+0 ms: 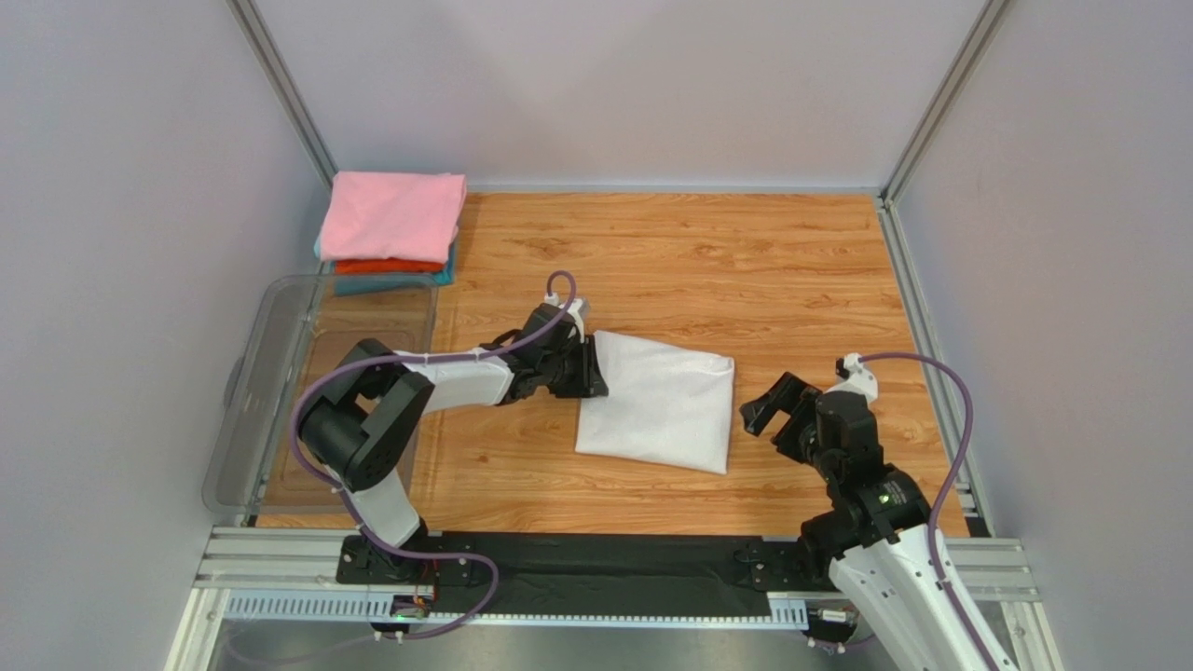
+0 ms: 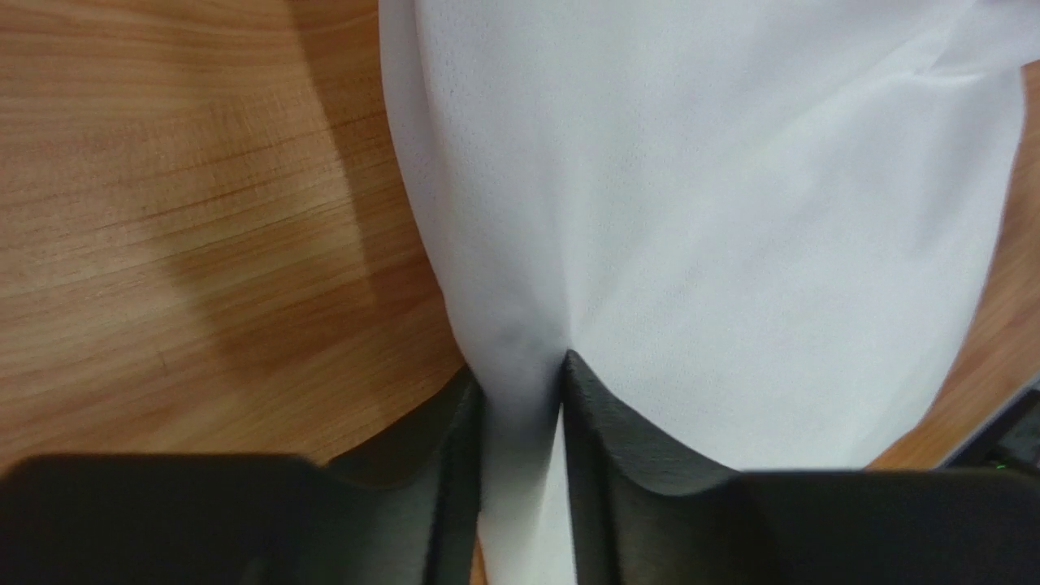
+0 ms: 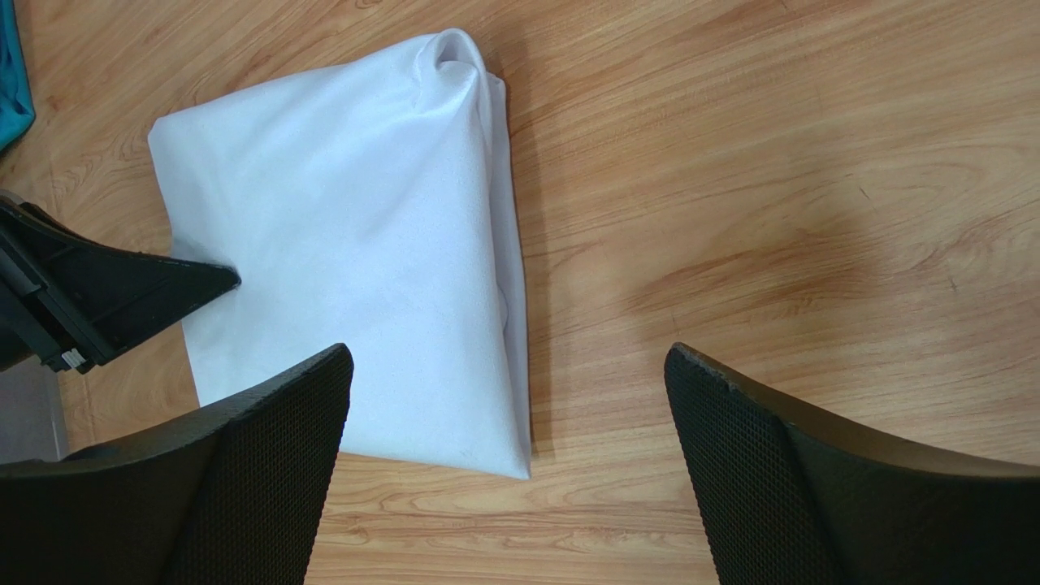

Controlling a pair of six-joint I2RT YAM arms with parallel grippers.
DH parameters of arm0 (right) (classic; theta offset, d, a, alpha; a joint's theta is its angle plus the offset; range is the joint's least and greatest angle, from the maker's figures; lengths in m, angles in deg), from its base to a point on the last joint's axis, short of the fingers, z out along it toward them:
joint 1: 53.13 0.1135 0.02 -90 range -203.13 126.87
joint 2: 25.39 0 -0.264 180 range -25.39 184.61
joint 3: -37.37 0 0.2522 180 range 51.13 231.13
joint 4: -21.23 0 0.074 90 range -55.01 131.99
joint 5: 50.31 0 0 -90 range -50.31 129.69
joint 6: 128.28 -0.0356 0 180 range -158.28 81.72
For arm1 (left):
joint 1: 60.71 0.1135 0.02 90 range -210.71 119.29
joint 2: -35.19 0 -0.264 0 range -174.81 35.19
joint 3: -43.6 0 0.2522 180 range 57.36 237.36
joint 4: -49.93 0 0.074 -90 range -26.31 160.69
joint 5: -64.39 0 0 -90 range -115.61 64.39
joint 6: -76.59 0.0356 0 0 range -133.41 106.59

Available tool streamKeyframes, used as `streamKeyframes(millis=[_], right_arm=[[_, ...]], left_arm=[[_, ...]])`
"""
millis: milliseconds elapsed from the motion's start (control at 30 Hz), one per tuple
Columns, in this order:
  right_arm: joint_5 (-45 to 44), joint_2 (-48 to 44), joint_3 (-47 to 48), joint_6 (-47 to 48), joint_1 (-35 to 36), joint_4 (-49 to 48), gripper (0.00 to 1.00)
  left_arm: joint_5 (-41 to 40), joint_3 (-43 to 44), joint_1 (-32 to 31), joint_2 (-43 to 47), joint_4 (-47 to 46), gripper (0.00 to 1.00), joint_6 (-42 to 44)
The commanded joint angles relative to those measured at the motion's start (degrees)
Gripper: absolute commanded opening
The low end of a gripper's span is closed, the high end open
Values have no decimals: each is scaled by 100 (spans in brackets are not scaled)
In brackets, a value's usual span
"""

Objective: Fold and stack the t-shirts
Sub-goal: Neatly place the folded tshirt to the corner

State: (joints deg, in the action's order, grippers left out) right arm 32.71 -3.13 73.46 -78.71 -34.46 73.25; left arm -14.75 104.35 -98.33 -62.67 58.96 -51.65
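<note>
The left hand (image 1: pixel 595 366) is closing on the white t-shirt (image 1: pixel 661 403): in the wrist view its two fingers (image 2: pixel 623 427) have a fold of the cloth's edge between them, and the fabric creases just ahead of the tips. The rest of that t-shirt spreads forward from this hand as a folded, roughly square shape lying flat on the wooden table (image 1: pixel 728 266), with one corner bunched at the far side. The right hand (image 1: pixel 773 401) hovers over bare wood with its fingers wide apart and nothing between them; the white t-shirt lies ahead of it and to its left, close by but not touching. Well beyond the left hand and off to its left, in the far corner of the table, three folded t-shirts sit stacked: the pink t-shirt (image 1: pixel 392 214) on top, the orange-red t-shirt (image 1: pixel 389 266) under it, and the teal t-shirt (image 1: pixel 399 283) lowest. A clear plastic bin (image 1: pixel 266 378) stands at the table's edge, behind the left hand beside its arm
</note>
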Motion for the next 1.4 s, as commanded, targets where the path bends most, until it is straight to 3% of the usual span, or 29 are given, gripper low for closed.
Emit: streamKeyframes(millis=[0, 167, 333, 500, 633, 1033, 1167, 1367], right_arm=[[-145, 32, -44, 131, -4, -328, 100], [-189, 50, -44, 166, -4, -354, 100], [-242, 77, -70, 193, -4, -407, 100], [-216, 94, -88, 237, -4, -442, 100], [-260, 94, -79, 272, -4, -468, 100], [-610, 287, -150, 386, -4, -723, 100], [-725, 454, -150, 430, -4, -820, 100], [-919, 630, -97, 483, -22, -803, 100]], left_arm=[[-513, 100, -104, -382, 938, 31, 150], [-1076, 521, -263, -672, 1712, 0, 229], [-1699, 970, -280, -752, 2230, 0, 518], [-2901, 2112, -263, -708, 3248, 0, 1388], [-3572, 2508, -184, -646, 3356, 0, 2179], [-3590, 3465, 1353, -847, 3110, 0, 3629], [-3599, 4090, 1679, -1120, 3101, 0, 3954], [-4046, 4873, 1987, -1499, 2979, 0, 5115]])
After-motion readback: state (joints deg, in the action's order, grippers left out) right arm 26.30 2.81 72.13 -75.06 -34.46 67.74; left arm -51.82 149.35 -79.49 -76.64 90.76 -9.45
